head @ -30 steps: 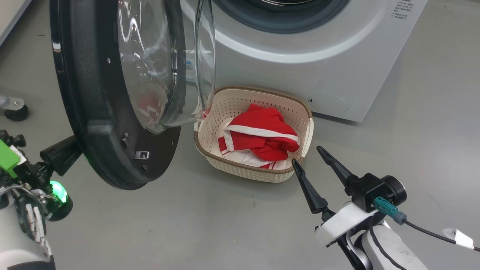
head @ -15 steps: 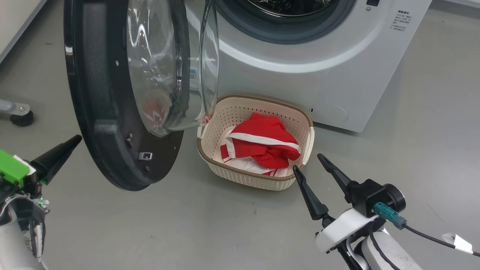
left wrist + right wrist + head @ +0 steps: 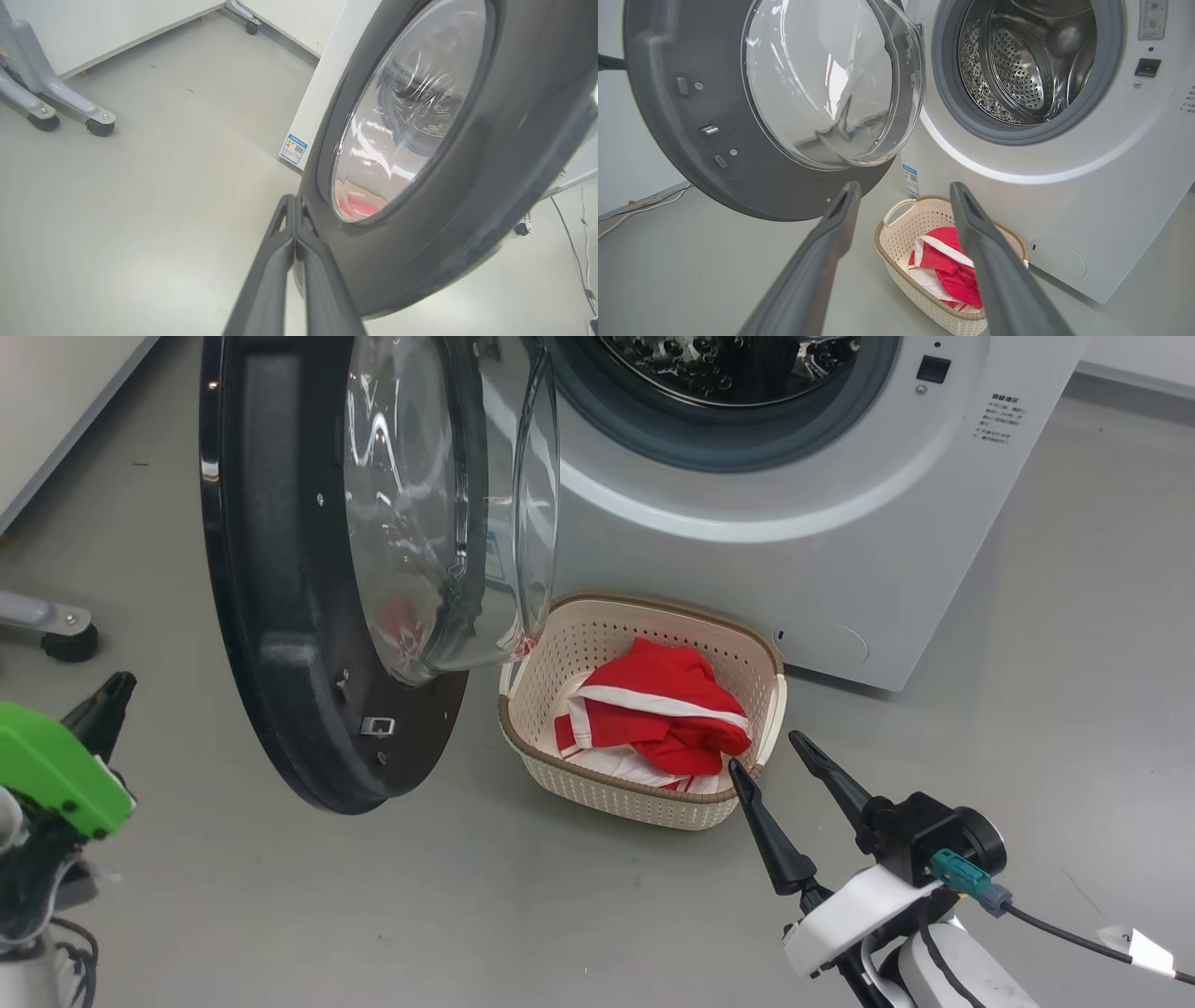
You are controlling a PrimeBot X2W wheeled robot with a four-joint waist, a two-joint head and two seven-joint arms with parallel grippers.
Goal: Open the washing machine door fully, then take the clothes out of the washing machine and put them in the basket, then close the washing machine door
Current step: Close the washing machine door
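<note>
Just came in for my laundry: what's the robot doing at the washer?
The washing machine door stands open, and the drum of the washing machine looks empty. The red and white clothes lie in the basket on the floor before it. The right claw, open and empty, hangs by the basket's near rim. The left claw is shut by the door's outer face; contact is unclear. Only closing the door is left.
</note>
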